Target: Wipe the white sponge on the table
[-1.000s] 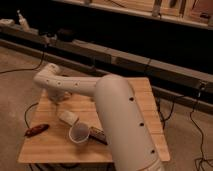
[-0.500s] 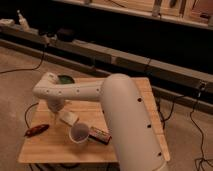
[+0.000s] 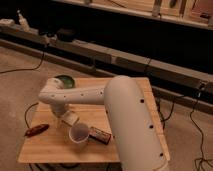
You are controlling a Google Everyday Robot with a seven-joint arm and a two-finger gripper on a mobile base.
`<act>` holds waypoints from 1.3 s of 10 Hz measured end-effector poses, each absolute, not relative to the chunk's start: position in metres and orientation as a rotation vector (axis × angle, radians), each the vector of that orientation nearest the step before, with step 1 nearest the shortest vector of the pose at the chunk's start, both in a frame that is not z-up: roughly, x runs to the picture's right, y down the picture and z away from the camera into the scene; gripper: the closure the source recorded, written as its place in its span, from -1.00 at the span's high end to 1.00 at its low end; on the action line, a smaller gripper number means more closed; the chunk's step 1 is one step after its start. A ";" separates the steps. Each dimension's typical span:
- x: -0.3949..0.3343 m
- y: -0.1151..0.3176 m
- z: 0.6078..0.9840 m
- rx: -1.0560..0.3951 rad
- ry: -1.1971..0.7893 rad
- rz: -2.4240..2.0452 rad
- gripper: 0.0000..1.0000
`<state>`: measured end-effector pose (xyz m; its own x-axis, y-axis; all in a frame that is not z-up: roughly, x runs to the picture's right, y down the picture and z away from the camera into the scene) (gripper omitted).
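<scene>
While gripper (image 3: pixel 61 117) hangs beside sponge (image 3: pixel 71 119), cup (image 3: pixel 79 134) close

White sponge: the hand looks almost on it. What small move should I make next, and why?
Probably move the hand slightly right and close on the white sponge. The hand hangs open right beside the sponge, low over the table, and the sponge looks ungripped, with the cup close by.

One each: table (image 3: pixel 50 150), white sponge (image 3: pixel 70 118), cup (image 3: pixel 79 134), bowl (image 3: pixel 64 81), box (image 3: pixel 100 135), hand (image 3: pixel 62 119) beside sponge.
</scene>
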<state>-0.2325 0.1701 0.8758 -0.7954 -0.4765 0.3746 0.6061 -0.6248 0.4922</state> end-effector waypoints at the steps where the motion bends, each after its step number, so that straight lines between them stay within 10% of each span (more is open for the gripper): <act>1: -0.232 0.171 0.880 -0.271 -0.828 -2.380 0.47; 7: -0.233 0.176 0.879 -0.220 -0.875 -2.370 -0.75; 13: -0.182 0.185 0.850 -0.254 -0.845 -2.288 -0.87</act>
<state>-0.1816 0.1847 0.8504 -0.7529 -0.5300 0.3903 0.6564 -0.5613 0.5040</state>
